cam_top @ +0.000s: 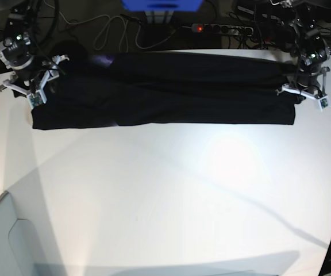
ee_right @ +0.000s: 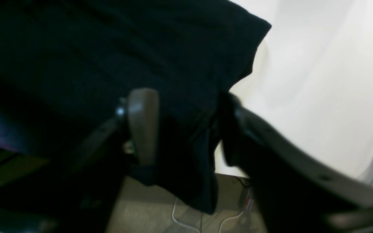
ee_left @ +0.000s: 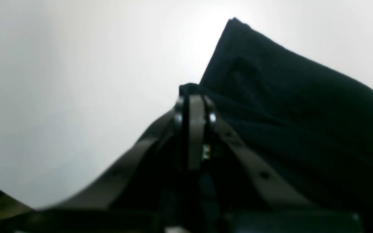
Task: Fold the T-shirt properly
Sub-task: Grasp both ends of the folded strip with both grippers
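Black T-shirt [cam_top: 165, 92] folded into one long band at the table's [cam_top: 165, 201] far edge.
Lengthwise fold done, crosswise folds remain; left gripper [ee_left: 195, 97] pinches its end, right gripper [ee_right: 186, 119] spread, cloth between its jaws.

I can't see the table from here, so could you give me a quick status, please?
Left gripper shut on shirt edge. Right gripper open, cloth between fingers. Shirt a long folded band at table's far edge. Nothing in the way.

The shirt [cam_top: 165, 92] lies as a long band across the far edge of the desk [cam_top: 171, 195], both arms standing over its two ends, so the whole near stretch of desk lies open, while cables [cam_top: 114, 29] crowd the floor behind the far edge.
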{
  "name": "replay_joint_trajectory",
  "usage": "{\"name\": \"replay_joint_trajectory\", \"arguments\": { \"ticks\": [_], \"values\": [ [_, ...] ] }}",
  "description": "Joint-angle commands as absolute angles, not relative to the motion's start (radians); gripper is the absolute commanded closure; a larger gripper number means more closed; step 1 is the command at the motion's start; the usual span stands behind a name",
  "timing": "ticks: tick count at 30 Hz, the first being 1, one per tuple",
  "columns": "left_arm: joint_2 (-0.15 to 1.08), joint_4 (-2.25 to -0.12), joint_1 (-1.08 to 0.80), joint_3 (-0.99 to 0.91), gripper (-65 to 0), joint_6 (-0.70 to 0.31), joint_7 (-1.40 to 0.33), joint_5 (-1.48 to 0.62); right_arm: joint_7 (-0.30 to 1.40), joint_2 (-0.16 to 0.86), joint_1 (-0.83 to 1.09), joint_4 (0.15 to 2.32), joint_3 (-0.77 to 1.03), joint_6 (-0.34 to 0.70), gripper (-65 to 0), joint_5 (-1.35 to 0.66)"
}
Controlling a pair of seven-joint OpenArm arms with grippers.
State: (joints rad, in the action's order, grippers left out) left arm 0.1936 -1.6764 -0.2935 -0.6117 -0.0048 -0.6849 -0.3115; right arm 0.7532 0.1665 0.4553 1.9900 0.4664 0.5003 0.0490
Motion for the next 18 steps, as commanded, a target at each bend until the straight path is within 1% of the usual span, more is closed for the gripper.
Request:
{"name": "replay_joint_trajectory", "arguments": {
  "ticks": [1, 3, 4, 9, 12, 18],
  "values": [
    [0.206, -1.696, -0.292, -0.616, 0.0, -0.002, -0.667, -0.312, 0.739, 0.177, 0.458, 2.003, 0.472, 0.512, -37.6, 0.042],
    [0.206, -1.696, -0.292, -0.616, 0.0, -0.002, -0.667, -0.312, 0.739, 0.177, 0.458, 2.005, 0.475, 0.512, -41.0, 0.042],
    [0.206, -1.698, -0.294, -0.616, 0.0, -0.002, -0.667, -0.312, 0.739, 0.176, 0.458, 2.006, 0.476, 0.512, -41.7, 0.041],
    [0.205, -1.738, -0.297, -0.616, 0.0, -0.002, -0.668, -0.312, 0.739, 0.176, 0.461, 2.011, 0.475, 0.512, -41.4, 0.041],
    [0.205, -1.732, -0.297, -0.616, 0.0, -0.002, -0.668, -0.312, 0.739, 0.153, 0.456, 2.002, 0.473, 0.512, -41.4, 0.041],
    [0.206, -1.722, -0.302, -0.618, 0.0, -0.002, -0.679, -0.312, 0.728, 0.147, 0.42, 1.905, 0.455, 0.512, -40.1, 0.041]
  ]
}}
